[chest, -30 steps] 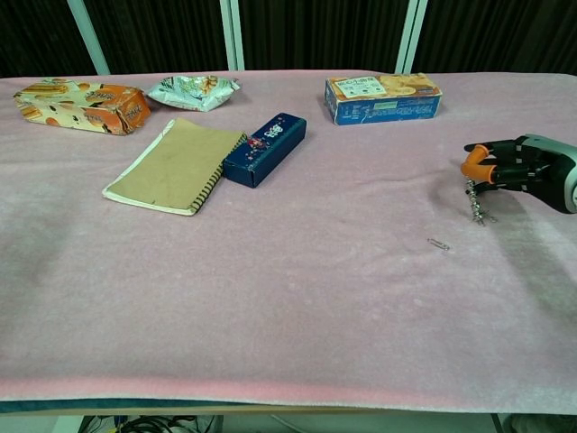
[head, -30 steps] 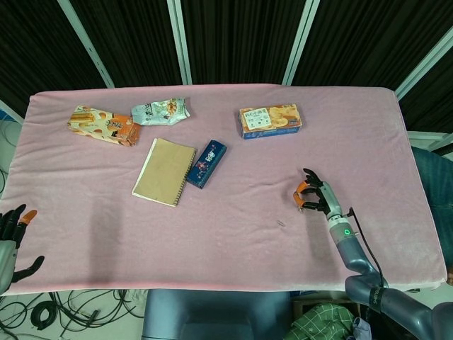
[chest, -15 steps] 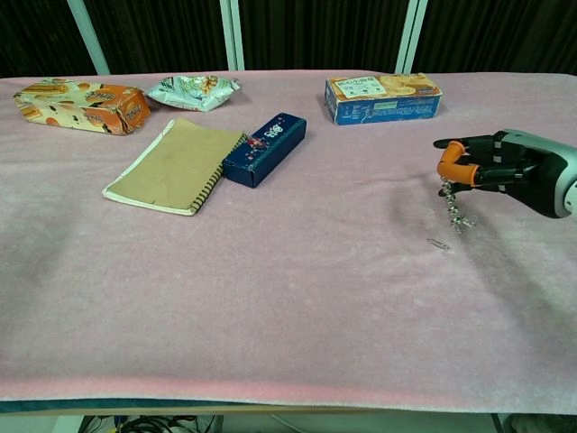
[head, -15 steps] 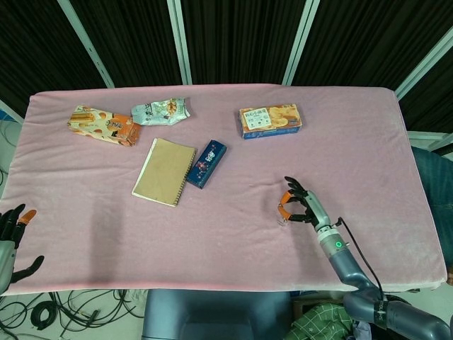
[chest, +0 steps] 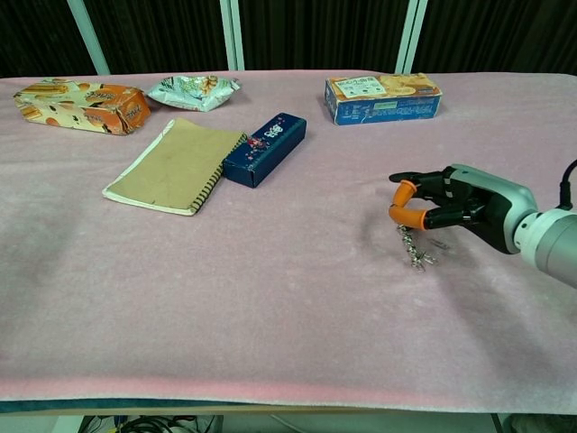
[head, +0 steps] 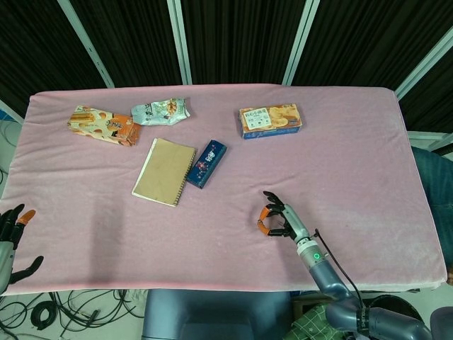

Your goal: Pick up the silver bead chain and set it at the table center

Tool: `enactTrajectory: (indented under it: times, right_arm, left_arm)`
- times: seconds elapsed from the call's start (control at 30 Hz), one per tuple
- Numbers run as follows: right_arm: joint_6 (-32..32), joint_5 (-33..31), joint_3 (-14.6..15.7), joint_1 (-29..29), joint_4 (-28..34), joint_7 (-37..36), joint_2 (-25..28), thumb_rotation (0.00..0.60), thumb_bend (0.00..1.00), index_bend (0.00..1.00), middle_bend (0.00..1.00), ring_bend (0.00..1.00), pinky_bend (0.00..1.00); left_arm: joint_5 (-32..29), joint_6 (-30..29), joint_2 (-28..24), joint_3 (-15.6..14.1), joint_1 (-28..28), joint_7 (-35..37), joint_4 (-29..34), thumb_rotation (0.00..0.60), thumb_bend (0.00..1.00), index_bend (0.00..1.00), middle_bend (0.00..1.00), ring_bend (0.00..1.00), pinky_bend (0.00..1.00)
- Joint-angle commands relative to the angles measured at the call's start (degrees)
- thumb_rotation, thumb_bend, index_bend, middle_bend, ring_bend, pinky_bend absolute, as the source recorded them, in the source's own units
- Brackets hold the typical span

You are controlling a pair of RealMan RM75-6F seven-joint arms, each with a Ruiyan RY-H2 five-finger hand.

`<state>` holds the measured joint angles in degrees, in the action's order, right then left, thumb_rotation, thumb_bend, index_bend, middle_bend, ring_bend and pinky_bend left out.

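Leftward across the pink surface (head: 368,142) the right robot hand (chest: 451,206) has travelled over the last second, carrying the silver bead chain (chest: 414,249) pinched in its orange fingertips (chest: 406,216). The chain dangles with its lower end at or just above the cloth. Pickup looks done; what remains is a little more travel toward the middle, then the release. Open cloth lies ahead, with the notebook (head: 164,171) and blue case (head: 206,163) well apart, and the near edge not close. The left robot hand (head: 13,237) idles off the surface's corner, fingers spread, holding nothing.
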<state>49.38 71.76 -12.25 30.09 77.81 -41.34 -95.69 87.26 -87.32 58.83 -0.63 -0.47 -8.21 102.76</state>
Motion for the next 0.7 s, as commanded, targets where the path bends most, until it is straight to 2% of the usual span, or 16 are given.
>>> enactTrajectory:
  times: [0.03, 0.23, 0.7]
  right_arm:
    - [-0.7, -0.4, -0.8, 0.7, -1.8, -0.4, -0.7, 0.585, 0.34, 0.61, 0.05, 0.06, 0.28]
    - [-0.8, -0.3, -1.9, 1.0, -2.9, -1.9, -0.4, 0.586, 0.34, 0.61, 0.05, 0.06, 0.28]
    - [-2.9, -0.5, -2.3, 1.3, -6.0, -4.6, 0.1, 0.585, 0.34, 0.61, 0.05, 0.06, 0.28]
  left_arm:
    - [0.0, 0.0, 0.1, 0.1, 0.0, -0.2, 0.0, 0.6, 0.22, 0.13, 0.0, 0.0, 0.0]
    - [-0.2, 0.3, 0.4, 0.1, -0.1, -0.9, 0.0, 0.6, 0.22, 0.13, 0.0, 0.0, 0.0]
    - [-0.6, 0.4, 0.7, 0.1, 0.0, -2.2, 0.3, 0.6, 0.22, 0.13, 0.0, 0.0, 0.0]
